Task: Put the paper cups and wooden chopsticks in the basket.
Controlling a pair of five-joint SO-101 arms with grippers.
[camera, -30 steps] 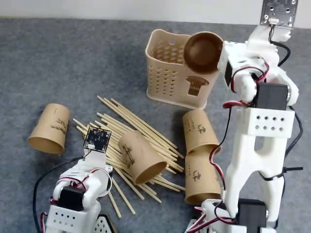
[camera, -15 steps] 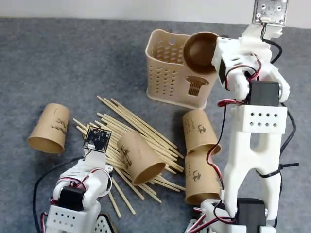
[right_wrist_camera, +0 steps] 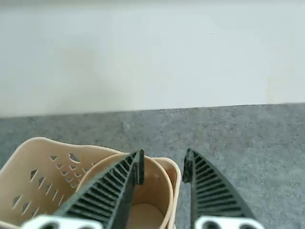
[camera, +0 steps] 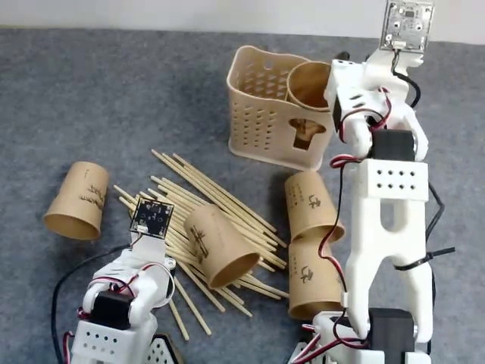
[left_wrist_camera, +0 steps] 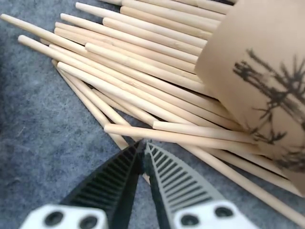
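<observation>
Over by the right end of the basket (camera: pixel 265 121), the right gripper (right_wrist_camera: pixel 162 167) had its jaws parted to a middling gap, with nothing pinched between them. The tips hung just above the rim of a paper cup (right_wrist_camera: pixel 152 191). That cup (camera: pixel 311 83) stood upright inside the basket, mouth up, tucked against the end wall nearest the right arm (camera: pixel 386 189). From the wrist side I could see the basket's slotted wall (right_wrist_camera: pixel 43 176), then grey carpet, then a pale wall (right_wrist_camera: pixel 143 57) behind. Down at the near edge, the left gripper (left_wrist_camera: pixel 143 145) had its jaws pressed together on nothing, the tips right at one stick that lay across the heap of wooden chopsticks (left_wrist_camera: pixel 143 71). The heap (camera: pixel 220 205) was fanned out on the grey carpet (camera: pixel 114 98) between the left arm (camera: pixel 125 296) and the basket, none of it in the basket. A second paper cup (camera: pixel 220 244) lay on its side on top of the sticks, its printed flank (left_wrist_camera: pixel 257 81) close beside the left jaws. Two more cups (camera: pixel 311 203) (camera: pixel 311 277) lay on their sides end to end, touching, just beside the right arm's white upright. A fifth cup (camera: pixel 78 199) lay tipped over off to the left, apart from the sticks.
</observation>
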